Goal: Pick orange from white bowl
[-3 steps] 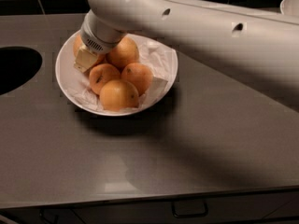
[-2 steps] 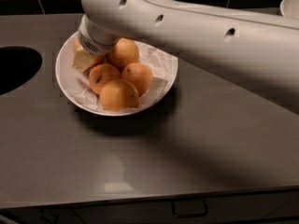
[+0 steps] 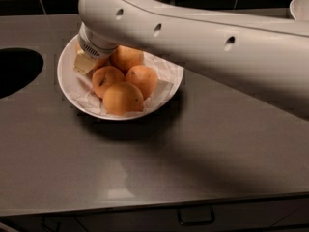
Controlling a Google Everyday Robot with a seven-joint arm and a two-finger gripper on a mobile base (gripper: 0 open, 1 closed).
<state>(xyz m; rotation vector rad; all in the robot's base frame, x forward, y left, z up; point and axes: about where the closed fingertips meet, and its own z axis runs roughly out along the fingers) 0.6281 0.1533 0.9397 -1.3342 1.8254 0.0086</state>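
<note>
The white bowl (image 3: pixel 72 88), lined with crumpled white paper, stands on the grey counter at back left. Four oranges show fully in it; the front one (image 3: pixel 123 99) looks the largest and palest. Three deeper-orange ones lie behind it: one at the left (image 3: pixel 106 79), one at the right (image 3: pixel 143 79) and one at the back (image 3: pixel 127 57). A fifth orange (image 3: pixel 101 62) at the bowl's back left is mostly hidden. My gripper (image 3: pixel 86 62) hangs from the thick white arm (image 3: pixel 203 37), down inside the bowl over that hidden orange.
A dark round hole (image 3: pixel 14 71) is cut into the counter (image 3: pixel 159 163) at the left. Another white bowl (image 3: pixel 300 6) shows at the top right corner. A dark tiled wall runs along the back. A drawer handle (image 3: pixel 195 217) sits below the front edge.
The arm has shifted slightly to the left and the gripper has stayed at about the same height at the bowl's back left. The visible oranges have not moved.
</note>
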